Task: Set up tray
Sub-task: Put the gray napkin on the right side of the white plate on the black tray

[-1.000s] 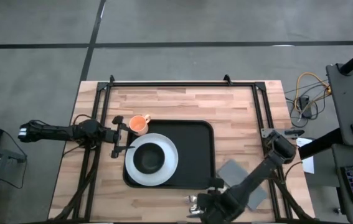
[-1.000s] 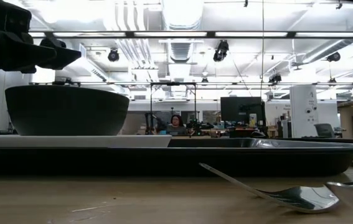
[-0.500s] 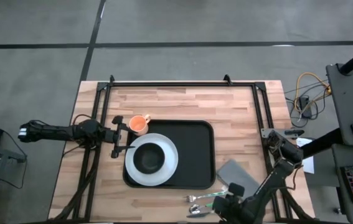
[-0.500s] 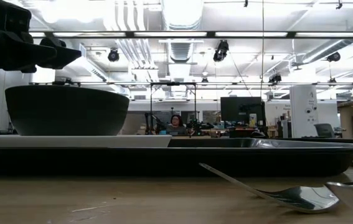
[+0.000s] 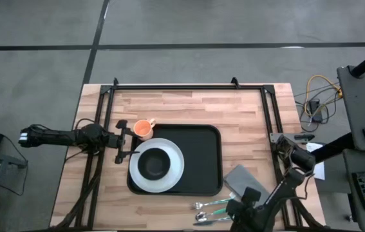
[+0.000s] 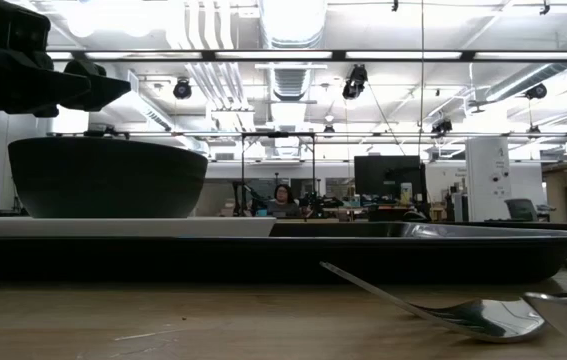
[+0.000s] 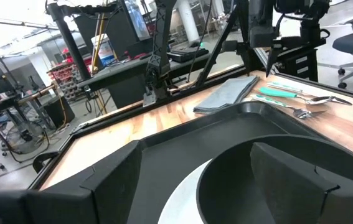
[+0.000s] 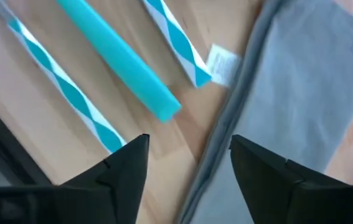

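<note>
The black tray (image 5: 198, 161) lies mid-table and bears a white plate (image 5: 172, 169) with a black bowl (image 5: 154, 165) at its left end. Three pieces of teal-handled cutlery (image 5: 209, 210) lie on the wood by the near edge, next to a grey napkin (image 5: 241, 180). My right gripper (image 5: 233, 207) hovers open over the handle ends (image 8: 123, 59) and the napkin's edge (image 8: 288, 74), touching nothing. My left gripper (image 5: 124, 142) stands open at the plate's left rim, above the bowl (image 7: 257, 180) in the low view (image 6: 43, 70).
An orange cup (image 5: 143, 129) stands in the tray's far left corner. Black frame rails (image 5: 188, 86) run along the table's far edge and both sides. The tray's right half is bare. A spoon bowl (image 6: 473, 318) lies near the low camera.
My right gripper has drawn back toward the table's right edge along the near edge, off the cutlery, which now lies uncovered on the wood beside the napkin. My left gripper has kept still.
</note>
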You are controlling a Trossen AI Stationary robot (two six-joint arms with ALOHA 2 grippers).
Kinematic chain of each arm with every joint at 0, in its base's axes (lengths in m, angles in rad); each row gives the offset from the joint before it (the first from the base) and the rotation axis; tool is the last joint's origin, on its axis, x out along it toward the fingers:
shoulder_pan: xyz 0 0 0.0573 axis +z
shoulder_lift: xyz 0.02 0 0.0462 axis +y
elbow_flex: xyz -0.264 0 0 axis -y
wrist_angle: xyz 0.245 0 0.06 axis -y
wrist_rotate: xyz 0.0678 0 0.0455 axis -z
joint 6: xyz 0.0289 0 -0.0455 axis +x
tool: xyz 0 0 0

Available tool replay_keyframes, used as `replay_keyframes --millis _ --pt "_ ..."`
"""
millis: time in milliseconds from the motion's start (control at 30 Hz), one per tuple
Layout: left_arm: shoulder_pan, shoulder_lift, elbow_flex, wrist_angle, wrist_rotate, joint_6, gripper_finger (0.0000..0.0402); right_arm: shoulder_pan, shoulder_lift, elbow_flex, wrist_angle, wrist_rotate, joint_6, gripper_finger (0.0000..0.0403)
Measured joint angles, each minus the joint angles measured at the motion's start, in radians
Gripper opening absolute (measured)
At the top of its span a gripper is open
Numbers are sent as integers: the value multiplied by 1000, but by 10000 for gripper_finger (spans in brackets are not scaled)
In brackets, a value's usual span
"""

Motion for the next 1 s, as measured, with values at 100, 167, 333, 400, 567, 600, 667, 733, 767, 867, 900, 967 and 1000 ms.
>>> replay_keyframes --millis 100,167,333,400,567,600,667,733,767,867,900,967,1000 --pt "0 0 0 0 0 0 280 21 0 -20 4 2 21 228" --pt "0 0 0 0 0 0 280 31 0 -36 6 3 29 232" --pt "0 0 0 0 0 0 280 50 0 -94 7 3 63 237" --pt "0 0 0 0 0 0 280 55 0 -116 10 2 81 239" --pt "0 0 0 0 0 0 280 59 0 -168 24 3 119 239" --pt "0 0 0 0 0 -1 280 58 0 -179 36 3 118 237" --pt "0 0 0 0 0 -3 280 57 -3 -201 70 -4 107 235" --pt "0 0 0 0 0 -3 280 56 -7 -223 93 -25 102 233" --pt "0 0 0 -1 0 -3 280 54 -9 -232 95 -35 119 232" --pt "0 0 0 -1 0 -3 280 56 -9 -252 99 -46 197 225" --pt "0 0 0 -1 0 -3 280 56 -9 -255 91 -50 200 222" --pt "0 0 0 -1 0 -3 280 55 -8 -256 81 -66 200 215" --pt "0 0 0 -1 0 -3 280 54 -8 -257 78 -73 202 210"
